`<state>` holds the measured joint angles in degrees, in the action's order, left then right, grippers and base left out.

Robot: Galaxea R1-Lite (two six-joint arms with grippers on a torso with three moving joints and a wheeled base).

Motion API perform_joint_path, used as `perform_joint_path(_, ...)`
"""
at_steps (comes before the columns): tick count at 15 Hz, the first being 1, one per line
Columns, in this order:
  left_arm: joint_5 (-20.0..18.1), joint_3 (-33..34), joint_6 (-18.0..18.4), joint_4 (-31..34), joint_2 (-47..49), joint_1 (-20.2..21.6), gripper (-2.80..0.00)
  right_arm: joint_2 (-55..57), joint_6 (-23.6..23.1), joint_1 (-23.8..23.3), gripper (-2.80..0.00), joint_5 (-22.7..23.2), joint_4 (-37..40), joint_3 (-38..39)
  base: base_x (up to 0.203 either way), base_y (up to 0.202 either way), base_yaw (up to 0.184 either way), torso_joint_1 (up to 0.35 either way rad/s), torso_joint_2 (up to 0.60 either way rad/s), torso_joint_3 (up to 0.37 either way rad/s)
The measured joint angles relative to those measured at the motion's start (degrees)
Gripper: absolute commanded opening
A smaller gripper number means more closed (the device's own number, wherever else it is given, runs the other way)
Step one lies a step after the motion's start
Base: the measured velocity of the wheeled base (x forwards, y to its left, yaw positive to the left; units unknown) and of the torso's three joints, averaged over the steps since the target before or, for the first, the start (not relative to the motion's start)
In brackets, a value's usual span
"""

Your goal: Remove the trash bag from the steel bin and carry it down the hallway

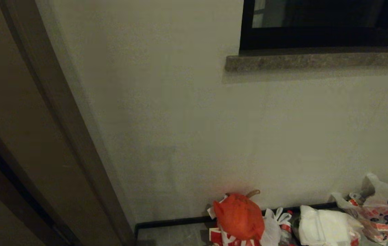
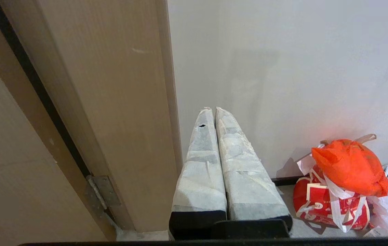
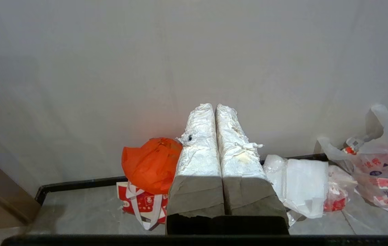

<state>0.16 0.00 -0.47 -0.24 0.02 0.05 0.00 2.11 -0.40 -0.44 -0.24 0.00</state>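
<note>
The trash bag and the steel bin are out of view. This end of the hallway shows an off-white wall [image 1: 187, 130], black skirting [image 1: 170, 222] and grey floor tiles [image 3: 77, 215]. My left gripper [image 2: 214, 108] is shut and holds nothing. It hangs in front of the wall, beside a brown door frame [image 2: 111, 102]. My right gripper [image 3: 214, 105] is also shut and empty, above a pile of bags at the foot of the wall. Neither arm shows in the head view.
Against the skirting lie an orange-red bag [image 1: 239, 215] on a red-and-white paper bag [image 2: 317, 205], a plain white bag [image 3: 305, 184] and a white bag with red-blue print [image 1: 385, 208]. A stone window sill [image 1: 317, 61] juts out above. The door frame [image 1: 60, 119] stands at the left.
</note>
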Motion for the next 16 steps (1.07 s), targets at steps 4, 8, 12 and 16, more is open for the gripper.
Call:
perform_joint_path(4, 0.0, 0.0, 0.0, 0.0, 0.0, 0.0, -2.80, 0.0, 0.0, 0.0, -2.80, 0.0, 0.0, 0.0, 0.000, 0.000, 0.000, 0.000, 0.00, 0.007)
perform_joint_path(8, 0.0, 0.0, 0.0, 0.0, 0.0, 0.0, -2.80, 0.0, 0.0, 0.0, -2.80, 0.0, 0.0, 0.0, 0.000, 0.000, 0.000, 0.004, 0.00, 0.107)
perform_joint_path(12, 0.0, 0.0, 0.1, 0.0, 0.0, 0.0, -2.80, 0.0, 0.0, 0.0, -2.80, 0.0, 0.0, 0.0, 0.000, 0.000, 0.000, 0.001, 0.00, 0.032)
perform_joint_path(16, -0.1, 0.0, 0.1, 0.0, 0.0, 0.0, -2.80, 0.0, 0.2, 0.0, -2.80, -0.1, 0.0, 0.0, 0.000, 0.000, 0.000, 0.000, 0.00, 0.000)
